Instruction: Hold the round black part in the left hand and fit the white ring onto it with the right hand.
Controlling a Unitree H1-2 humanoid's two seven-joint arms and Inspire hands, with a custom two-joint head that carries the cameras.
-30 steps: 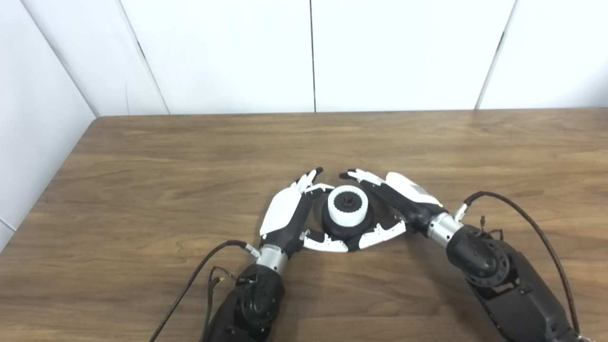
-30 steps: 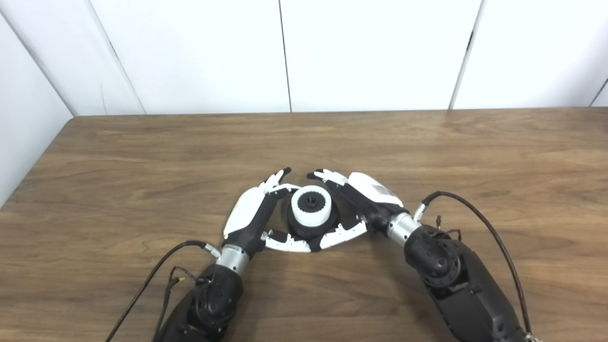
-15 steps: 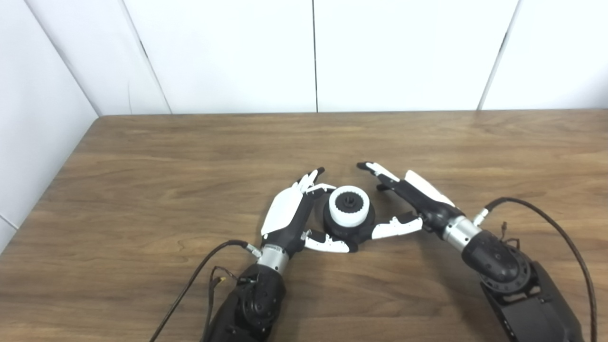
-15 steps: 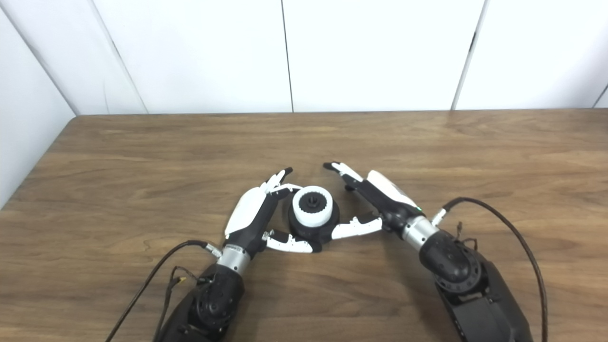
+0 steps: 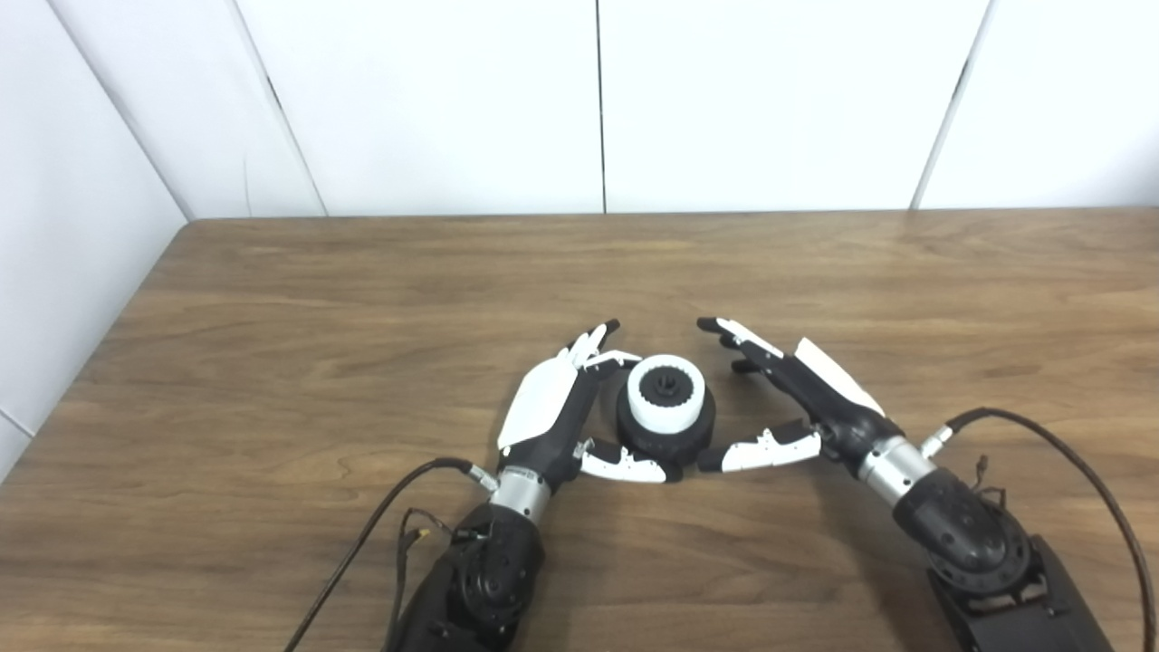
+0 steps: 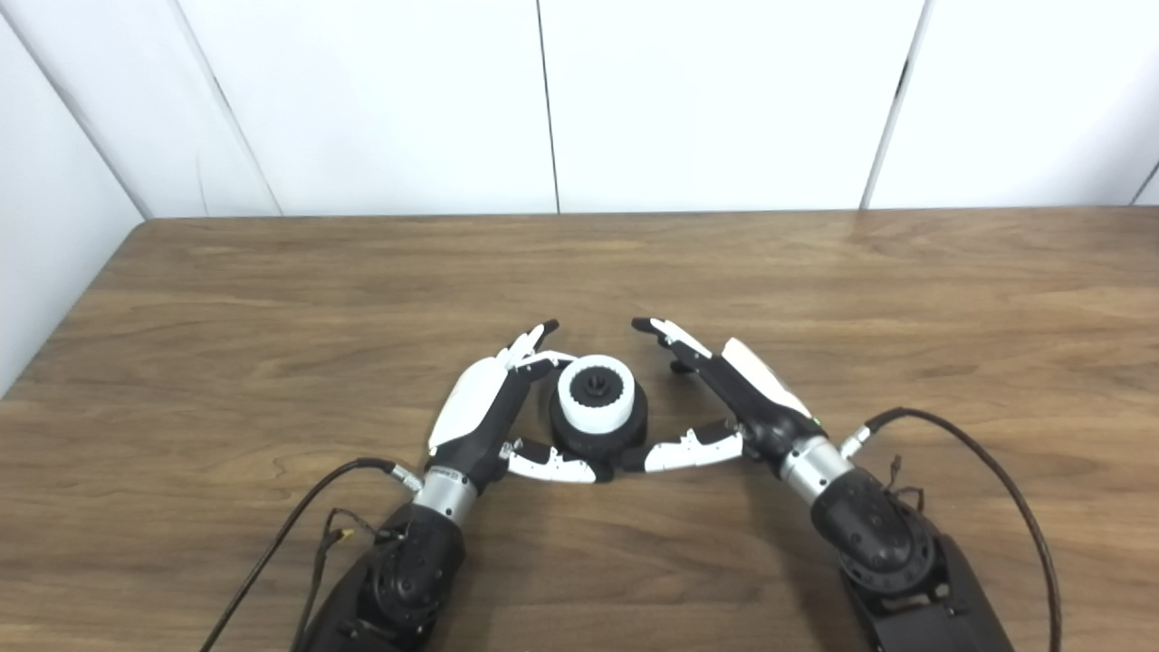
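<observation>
You see a white ring (image 5: 666,401) on a black round part (image 5: 666,436), a brown wood-grain counter (image 5: 272,344), and each robot hand (image 5: 552,412) white over black.

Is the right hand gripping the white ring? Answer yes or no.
No. The right hand is open and clear of the white ring, which sits on the round black part.

A brown wood-grain table (image 5: 272,344) stands against white wall panels (image 5: 435,100) split by thin vertical seams.
</observation>
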